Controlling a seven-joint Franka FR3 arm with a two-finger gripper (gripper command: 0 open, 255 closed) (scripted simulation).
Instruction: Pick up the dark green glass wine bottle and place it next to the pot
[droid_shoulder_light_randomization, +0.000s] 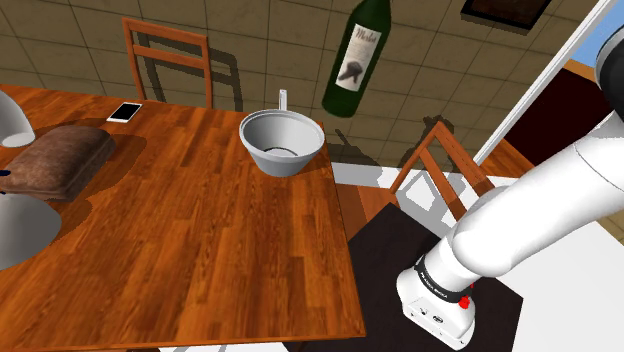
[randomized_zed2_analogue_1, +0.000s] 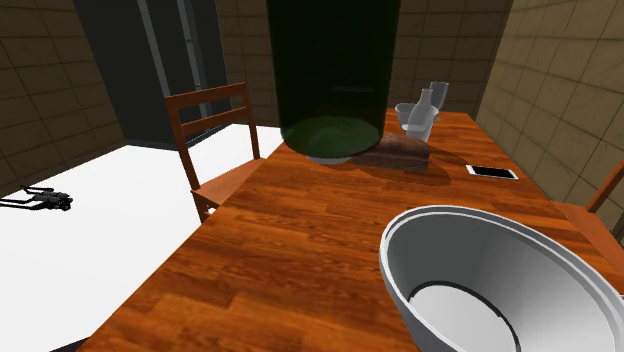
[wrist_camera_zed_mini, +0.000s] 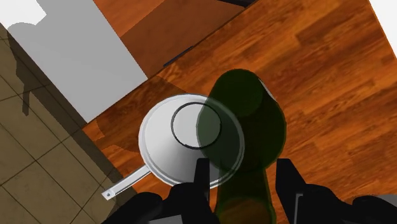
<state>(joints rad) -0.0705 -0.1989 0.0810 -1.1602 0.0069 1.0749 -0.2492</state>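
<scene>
The dark green glass wine bottle (droid_shoulder_light_randomization: 357, 55), with a pale label, hangs tilted in the air above and beyond the table's far corner, to the right of the pot in the shoulder view. The pot (droid_shoulder_light_randomization: 281, 142) is a light grey bowl shape with a thin handle, standing near the wooden table's (droid_shoulder_light_randomization: 200, 240) far right corner. In the wrist view my gripper (wrist_camera_zed_mini: 245, 188) is shut on the neck of the bottle (wrist_camera_zed_mini: 245, 121), whose body hangs over the pot's (wrist_camera_zed_mini: 175, 143) rim. The second exterior view shows the bottle's base (randomized_zed2_analogue_1: 333, 70) high over the table, and the pot (randomized_zed2_analogue_1: 500, 280) close by.
A brown cushion-like lump (droid_shoulder_light_randomization: 60, 158), a white phone (droid_shoulder_light_randomization: 126, 111) and white vessels (droid_shoulder_light_randomization: 18, 225) lie on the table's left part. Wooden chairs (droid_shoulder_light_randomization: 168, 55) (droid_shoulder_light_randomization: 440, 165) stand at the far side and the right edge. The arm's dark stand (droid_shoulder_light_randomization: 400, 270) adjoins the table.
</scene>
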